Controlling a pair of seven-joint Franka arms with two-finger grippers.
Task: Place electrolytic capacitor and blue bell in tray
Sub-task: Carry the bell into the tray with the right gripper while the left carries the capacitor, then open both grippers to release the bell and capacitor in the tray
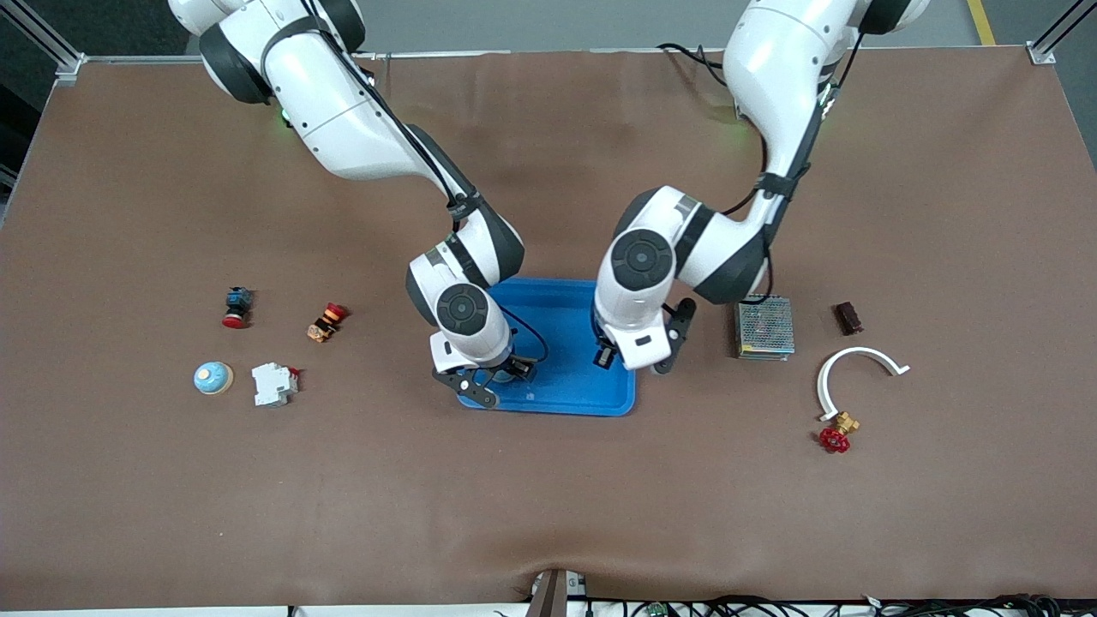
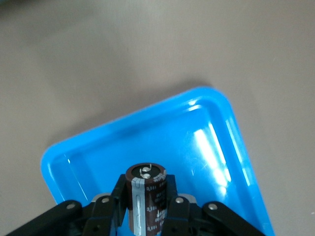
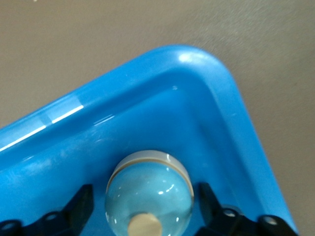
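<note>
The bright-blue tray (image 1: 566, 308) lies mid-table. My left gripper (image 1: 607, 353) hangs over the tray, shut on a dark brown electrolytic capacitor (image 2: 147, 196) with a grey stripe, held above the tray floor (image 2: 197, 147). My right gripper (image 1: 497, 377) is low over the tray's corner nearest the front camera at the right arm's end. In the right wrist view its jaws (image 3: 143, 206) are open, with a light-blue bell (image 3: 150, 189) between them inside the tray (image 3: 147, 108), both fingers clear of it. A similar blue bell (image 1: 212, 377) sits on the table toward the right arm's end.
Toward the right arm's end lie a white breaker (image 1: 274, 384), an orange-red button (image 1: 326, 321) and a blue-red button (image 1: 236, 307). Toward the left arm's end lie a grey mesh box (image 1: 764, 327), a dark block (image 1: 848, 318), a white curved piece (image 1: 827, 405) and a red-handled brass valve (image 1: 836, 433).
</note>
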